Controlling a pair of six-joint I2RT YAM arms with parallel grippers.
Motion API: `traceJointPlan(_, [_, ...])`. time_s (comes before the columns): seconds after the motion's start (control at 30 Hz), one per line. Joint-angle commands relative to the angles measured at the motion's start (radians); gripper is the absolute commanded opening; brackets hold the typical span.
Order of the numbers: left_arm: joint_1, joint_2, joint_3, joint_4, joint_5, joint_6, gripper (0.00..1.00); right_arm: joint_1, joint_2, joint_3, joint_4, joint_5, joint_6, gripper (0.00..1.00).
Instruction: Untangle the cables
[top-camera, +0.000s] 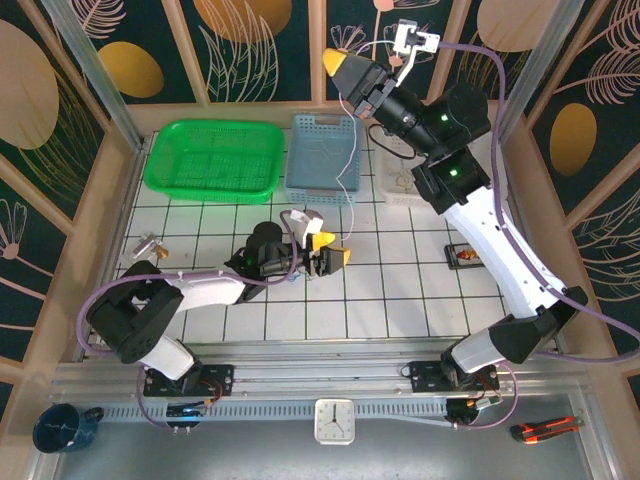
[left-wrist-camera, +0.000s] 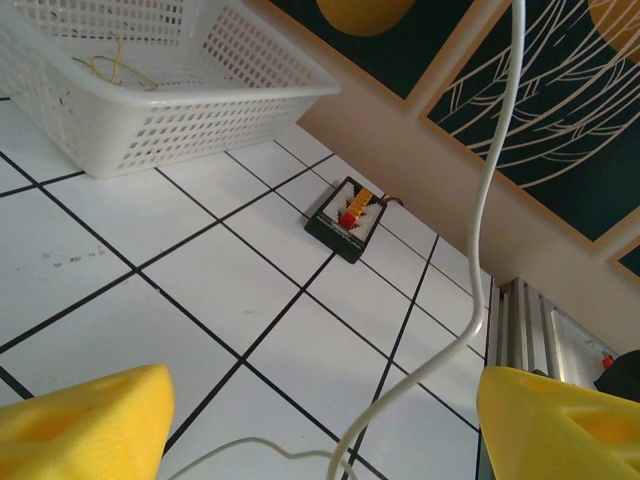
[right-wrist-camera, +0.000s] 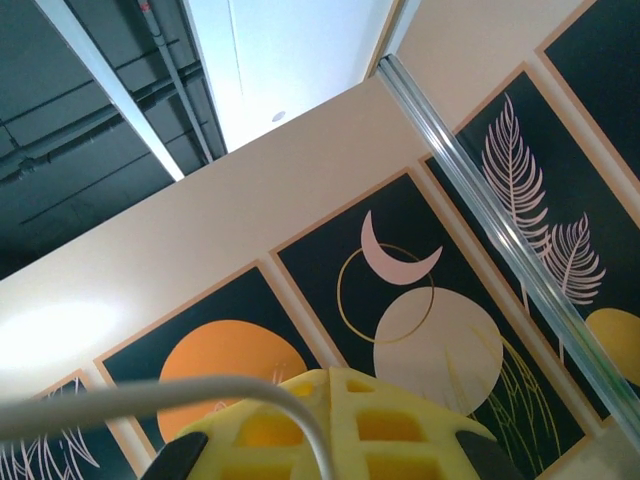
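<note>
1. Top view: the right gripper (top-camera: 345, 68) is raised high over the far side of the table (top-camera: 390, 300). It is pinched closed on the white cable (top-camera: 343, 170). The cable hangs down past the blue basket (top-camera: 322, 158) to the left gripper (top-camera: 332, 252), which sits low over the tiles.
2. Left wrist view: the left gripper's yellow fingers (left-wrist-camera: 80, 420) stand wide apart and hold nothing. The white cable (left-wrist-camera: 500, 110) drops between them, touching neither, and curls onto the tiles below. A tan wire (left-wrist-camera: 115, 65) lies apart in the white basket (left-wrist-camera: 180, 120).
3. Right wrist view: the right gripper (right-wrist-camera: 330, 410) points at the wall with its fingers together, and the white cable (right-wrist-camera: 150, 398) comes out near their base. The cable looks light, limp and smooth, so a loose pinch would likely let it slide. The straight hanging run just above the curl seems the best place to take hold.
</note>
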Motion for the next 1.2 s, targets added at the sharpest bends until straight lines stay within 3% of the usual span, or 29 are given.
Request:
traceJointPlan(0.0, [-0.004, 0.021, 0.046, 0.048, 0.020, -0.011, 0.79, 0.015, -0.038, -0.005, 0.050, 0.008, -0.022, 0.00])
traceJointPlan(0.13, [-0.005, 0.043, 0.063, 0.054, 0.027, -0.011, 0.69, 0.017, -0.049, -0.017, 0.044, 0.014, -0.032, 0.00])
traceJointPlan(0.37, [-0.005, 0.012, 0.060, 0.079, 0.008, -0.027, 0.01, -0.025, -0.155, -0.163, 0.032, 0.052, -0.068, 0.00])
traceJointPlan(0.6, [-0.004, -0.139, 0.076, 0.004, -0.041, -0.030, 0.00, -0.180, -0.387, -0.601, 0.099, 0.032, -0.035, 0.00])
traceJointPlan(0.77, [-0.002, -0.194, 0.116, -0.057, -0.060, -0.062, 0.00, -0.219, -0.550, -0.854, 0.089, 0.025, -0.159, 0.00])
traceJointPlan(0.97, [0.008, -0.200, 0.199, -0.095, -0.072, -0.144, 0.00, -0.225, -0.670, -1.041, 0.069, -0.009, -0.276, 0.00])
traceJointPlan(1.17, [0.033, -0.169, 0.278, -0.110, -0.028, -0.243, 0.00, -0.225, -0.664, -1.152, 0.130, -0.085, -0.286, 0.00])
